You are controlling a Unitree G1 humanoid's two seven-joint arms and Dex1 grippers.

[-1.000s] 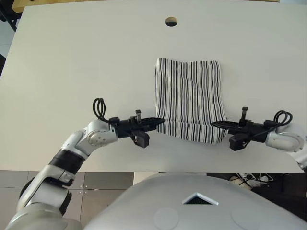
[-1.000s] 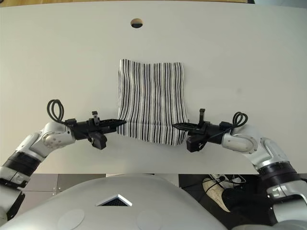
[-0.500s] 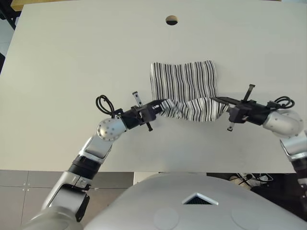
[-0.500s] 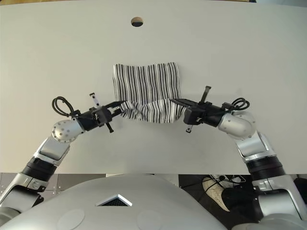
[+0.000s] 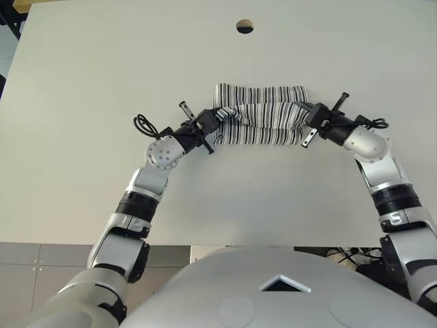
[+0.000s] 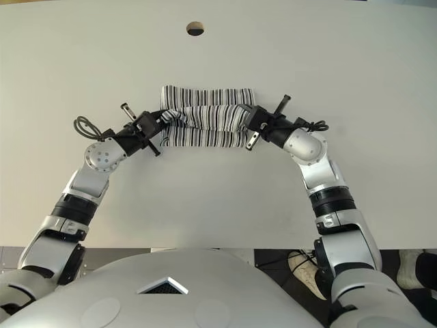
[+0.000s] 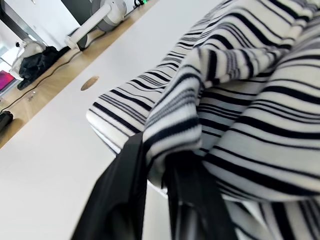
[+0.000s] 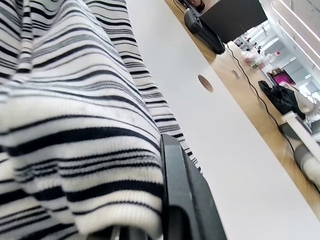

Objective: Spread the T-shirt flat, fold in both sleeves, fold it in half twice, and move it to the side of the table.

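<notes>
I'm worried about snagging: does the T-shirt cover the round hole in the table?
No, the T-shirt lies nearer the robot than the hole, with a strip of bare table between them.

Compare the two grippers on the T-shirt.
The left gripper pinches the T-shirt at its left edge, the right gripper at its right edge. Cloth at the left gripper is bunched and twisted; at the right gripper it lies smoother. Both have jaws shut on the striped fabric.
</notes>
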